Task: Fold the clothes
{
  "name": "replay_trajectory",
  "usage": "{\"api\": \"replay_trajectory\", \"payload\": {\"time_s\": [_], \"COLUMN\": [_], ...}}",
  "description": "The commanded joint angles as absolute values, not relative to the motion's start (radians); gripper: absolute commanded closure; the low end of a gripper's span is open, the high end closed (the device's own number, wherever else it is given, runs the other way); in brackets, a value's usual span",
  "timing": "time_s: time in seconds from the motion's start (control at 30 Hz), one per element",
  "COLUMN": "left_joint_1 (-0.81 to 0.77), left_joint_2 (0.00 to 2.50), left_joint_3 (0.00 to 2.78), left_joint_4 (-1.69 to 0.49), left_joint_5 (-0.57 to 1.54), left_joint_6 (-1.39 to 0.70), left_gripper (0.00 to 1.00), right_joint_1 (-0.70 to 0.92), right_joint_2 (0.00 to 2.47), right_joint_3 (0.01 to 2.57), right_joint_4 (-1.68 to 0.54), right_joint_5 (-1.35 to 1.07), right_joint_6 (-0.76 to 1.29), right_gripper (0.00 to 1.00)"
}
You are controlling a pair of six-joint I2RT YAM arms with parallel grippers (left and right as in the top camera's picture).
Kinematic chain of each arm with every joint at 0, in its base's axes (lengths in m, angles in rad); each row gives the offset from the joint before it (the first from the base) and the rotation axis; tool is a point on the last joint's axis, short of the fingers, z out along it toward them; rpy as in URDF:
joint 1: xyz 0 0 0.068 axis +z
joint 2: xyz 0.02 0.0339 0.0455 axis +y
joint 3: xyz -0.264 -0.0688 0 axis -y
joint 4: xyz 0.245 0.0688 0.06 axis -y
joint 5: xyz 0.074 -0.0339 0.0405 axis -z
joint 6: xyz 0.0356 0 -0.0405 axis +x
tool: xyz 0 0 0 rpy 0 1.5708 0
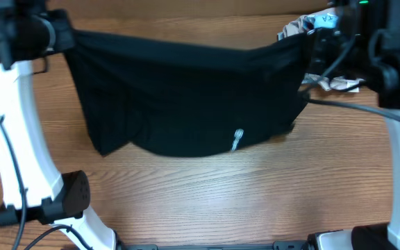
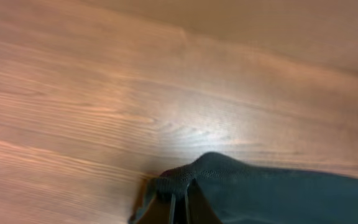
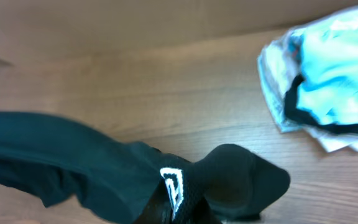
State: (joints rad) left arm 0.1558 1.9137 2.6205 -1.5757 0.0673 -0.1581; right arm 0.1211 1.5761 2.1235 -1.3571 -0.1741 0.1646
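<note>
The clothes point(image 1: 186, 97), a large black garment, hang spread between my two grippers above the wooden table point(image 1: 207, 194). A small white tag point(image 1: 237, 139) shows near the lower hem. My left gripper point(image 1: 64, 36) is shut on the upper left corner. In the left wrist view the fingers point(image 2: 180, 200) pinch a bunched edge of the black fabric point(image 2: 272, 193). My right gripper point(image 1: 312, 40) is shut on the upper right corner. In the right wrist view the pinched fabric point(image 3: 73, 168) carries a white logo point(image 3: 173, 185) just above the gripper point(image 3: 178, 210).
A light blue garment with black trim point(image 3: 328, 81) lies crumpled at the table's far right, partly seen from overhead point(image 1: 310, 25). A beige-grey garment point(image 1: 340, 82) lies beside the right arm. A black cable point(image 1: 353, 105) runs past it.
</note>
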Motion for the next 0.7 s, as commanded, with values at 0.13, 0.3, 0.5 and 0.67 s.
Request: {"api": "replay_trajectory", "payload": {"time_s": [0.13, 0.3, 0.5, 0.67], "left_joint_1": [0.298, 0.374, 0.389, 0.389], "left_joint_2": [1.823, 1.676, 1.543, 1.52], "left_joint_3": [2.986, 3.017, 3.017, 3.013], "left_joint_4": [-1.689, -1.686, -1.689, -1.687], "left_joint_5": [0.053, 0.041, -0.02, -0.033], "left_joint_6": [-0.157, -0.161, -0.161, -0.163], "left_gripper": [0.96, 0.96, 0.96, 0.96], "right_joint_1": [0.087, 0.088, 0.088, 0.088], "right_joint_2": [1.444, 1.328, 1.2, 1.162], "right_joint_3": [2.284, 2.3, 2.3, 2.299], "right_joint_4": [-1.419, -1.429, -1.427, -1.421], "right_joint_5": [-0.157, -0.149, -0.139, -0.096], "right_joint_6": [0.137, 0.129, 0.13, 0.125], "right_gripper": [0.96, 0.96, 0.96, 0.96]}}
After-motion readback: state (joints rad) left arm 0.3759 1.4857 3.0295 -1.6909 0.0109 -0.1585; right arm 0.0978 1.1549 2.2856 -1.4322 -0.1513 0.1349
